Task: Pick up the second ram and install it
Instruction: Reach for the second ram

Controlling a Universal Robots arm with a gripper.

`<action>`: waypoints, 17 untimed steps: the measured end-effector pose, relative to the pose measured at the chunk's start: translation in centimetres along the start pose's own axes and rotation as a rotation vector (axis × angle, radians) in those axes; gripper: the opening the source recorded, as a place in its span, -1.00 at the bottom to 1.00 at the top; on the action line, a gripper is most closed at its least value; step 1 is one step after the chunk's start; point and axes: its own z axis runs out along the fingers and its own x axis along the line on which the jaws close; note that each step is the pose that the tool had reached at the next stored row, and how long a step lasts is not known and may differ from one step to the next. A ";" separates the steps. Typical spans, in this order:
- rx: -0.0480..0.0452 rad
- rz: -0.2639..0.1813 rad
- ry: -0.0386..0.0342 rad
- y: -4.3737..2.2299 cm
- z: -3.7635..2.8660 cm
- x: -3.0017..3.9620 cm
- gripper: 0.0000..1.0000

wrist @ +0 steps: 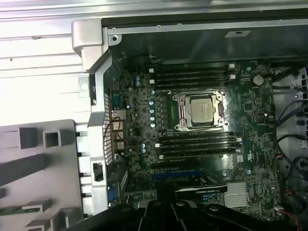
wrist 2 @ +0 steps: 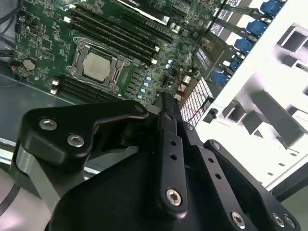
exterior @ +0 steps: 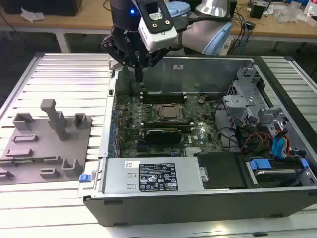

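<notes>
The gripper (exterior: 138,69) hangs over the open computer case (exterior: 208,206), above the far part of the motherboard (wrist: 139,125), close to the case wall on the exterior view's left. Its fingers (wrist 2: 169,139) point down and are closed together, and nothing shows between them.

The second ram (wrist: 21,208) is not in the gripper. In the first wrist view it lies as a thin green stick in the gray fixture (exterior: 44,166), which rests on the slatted table (exterior: 64,74) outside the case, on the exterior view's left. It is well apart from the gripper.

On the motherboard the processor (wrist: 199,108) sits in its metal frame between two groups of long dark memory slots (wrist: 192,77), one group on each side. Whether a stick already stands in one of these slots cannot be told. Near the processor, on the side nearer to the exterior camera, a black-shrouded card (exterior: 161,134) stands on the board. A silver power supply (exterior: 153,176) with a label lies along the near wall of the case
</notes>
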 end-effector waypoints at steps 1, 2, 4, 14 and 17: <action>0.0000 0.000 0.0000 -0.01 -0.01 0.18 -0.79; 0.0001 0.000 0.0000 -0.03 -0.01 0.44 -0.79; 0.0001 0.000 0.0000 -0.08 -0.03 1.12 -0.79; 0.0001 0.000 -0.0001 -0.29 -0.09 3.99 -0.79; 0.0000 0.000 0.0000 -0.37 -0.10 5.00 -0.79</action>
